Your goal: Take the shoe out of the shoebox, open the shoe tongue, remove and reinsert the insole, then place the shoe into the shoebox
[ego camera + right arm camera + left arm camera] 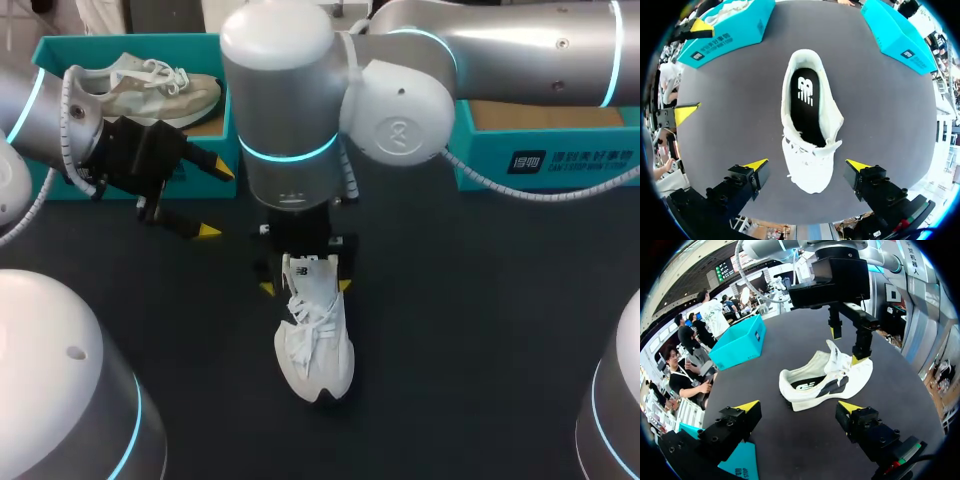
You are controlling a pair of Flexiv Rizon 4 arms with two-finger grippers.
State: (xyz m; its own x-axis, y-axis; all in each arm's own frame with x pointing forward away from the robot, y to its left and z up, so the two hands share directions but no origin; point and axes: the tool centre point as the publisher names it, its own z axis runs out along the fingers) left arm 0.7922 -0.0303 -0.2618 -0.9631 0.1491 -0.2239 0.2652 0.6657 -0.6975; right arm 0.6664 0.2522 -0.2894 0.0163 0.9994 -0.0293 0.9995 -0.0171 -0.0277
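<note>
Sneaker, white, out of its box and upright on its sole at the middle of the dark bench, toe toward the near edge, heel toward the far side. Right wrist view looks straight down into the shoe: opening spread wide, black insole with a white mark lying flat inside, tongue standing up at the front of the opening. Right arm comes in from the far right and hangs over the bench's middle, wrist pointing down. The right jaws stand wide, one yellow fingertip on each side of the tongue and laces. From its own wrist view both tips are apart from the shoe. From the left wrist view one tip sits very close to the upper, and contact cannot be told there. Left arm is at the left, just in front of the far-left shoebox. The left jaws are also wide and hold nothing, aimed rightward with the sneaker ahead of them, well apart. Far-left shoebox is teal and holds a second sneaker, beige and white. Far-right shoebox, teal as well, shows a brown cardboard inside.
</note>
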